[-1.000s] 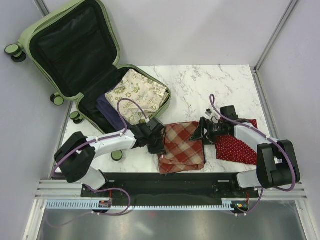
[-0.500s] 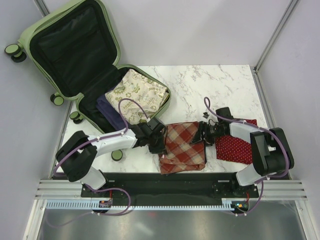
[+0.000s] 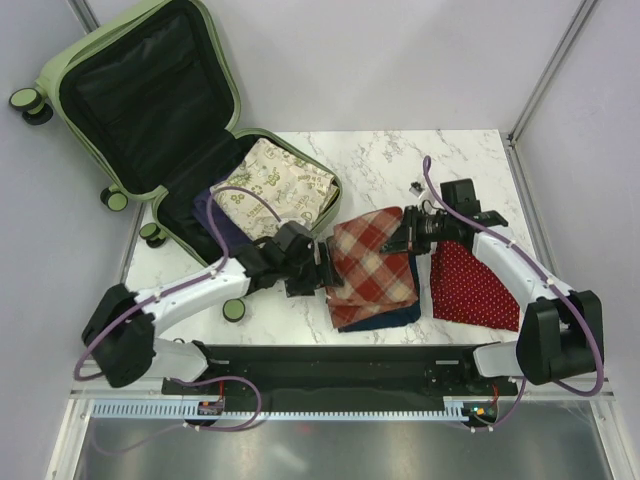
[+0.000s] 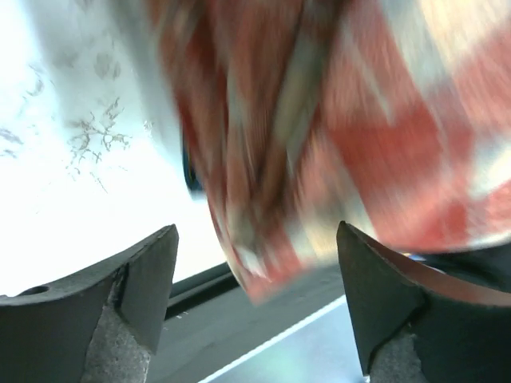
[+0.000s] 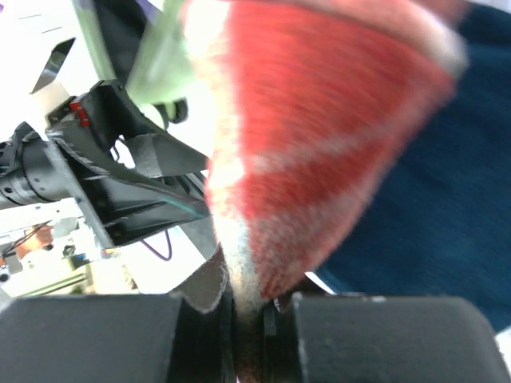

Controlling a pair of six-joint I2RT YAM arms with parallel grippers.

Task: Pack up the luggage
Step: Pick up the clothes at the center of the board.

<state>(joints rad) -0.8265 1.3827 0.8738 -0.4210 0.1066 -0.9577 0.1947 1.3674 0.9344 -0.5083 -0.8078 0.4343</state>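
The luggage [image 3: 140, 90] lies open at the table's back left, its lid leaning against the wall. A folded leaf-patterned cloth [image 3: 275, 185] and a dark navy one [image 3: 225, 232] lie in its base. In front of it is a red plaid cloth [image 3: 370, 262], resting on a navy cloth [image 3: 392, 314]. My right gripper [image 3: 405, 240] is shut on the plaid cloth's right edge [image 5: 319, 159], which bunches between the jaws and is raised. My left gripper [image 3: 318, 272] stands open at the cloth's left edge, and the plaid [image 4: 319, 120] hangs blurred beyond its spread fingertips [image 4: 160, 275].
A red cloth with white dots [image 3: 475, 285] lies flat under the right forearm at the right. A small black camera [image 3: 415, 186] sits on the right gripper. The luggage's caster wheel [image 3: 235, 311] stands near the front edge.
The left gripper has opened and let go of the plaid cloth. The right gripper has shut on its right edge and pulled it up, uncovering the edges of the navy cloth beneath.
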